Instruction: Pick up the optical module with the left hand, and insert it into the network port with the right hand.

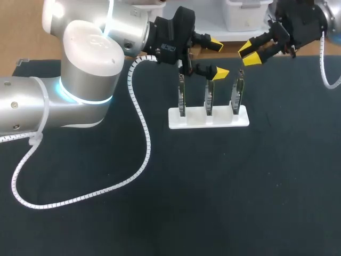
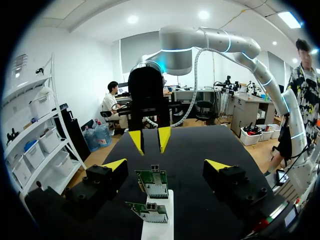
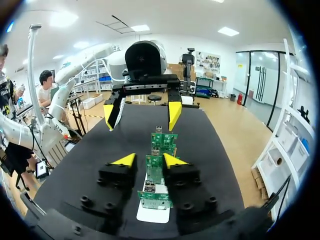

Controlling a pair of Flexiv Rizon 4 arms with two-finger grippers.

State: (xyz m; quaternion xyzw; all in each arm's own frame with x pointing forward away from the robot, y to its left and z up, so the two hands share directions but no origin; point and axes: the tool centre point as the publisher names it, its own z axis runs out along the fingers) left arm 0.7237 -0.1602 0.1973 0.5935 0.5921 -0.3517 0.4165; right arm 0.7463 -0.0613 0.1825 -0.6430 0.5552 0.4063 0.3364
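1. Hovering over the dark bench, the left pincer is spread wide and grips nothing. Its fingers point toward 3 o'clock in the head view.
2. Three upright green circuit boards stand in a white plastic rack. The row runs from 9 to 3 o'clock, and each board's long axis is vertical.
3. Each board carries a small silvery metal cage. The optical module is probably one of these parts, but I cannot tell it from a network port.
4. The middle board's top edge lies at 6 o'clock from the left pincer, just beneath its nearer yellow tip and apparently not touching.
5. The right pincer hangs at about 12 o'clock from the right-hand board, tips narrowly parted, empty and clear of the rack.
6. The left arm is the nearer one, which suits the pick. It likely has to turn or drop so that its fingers straddle a board's flat faces.
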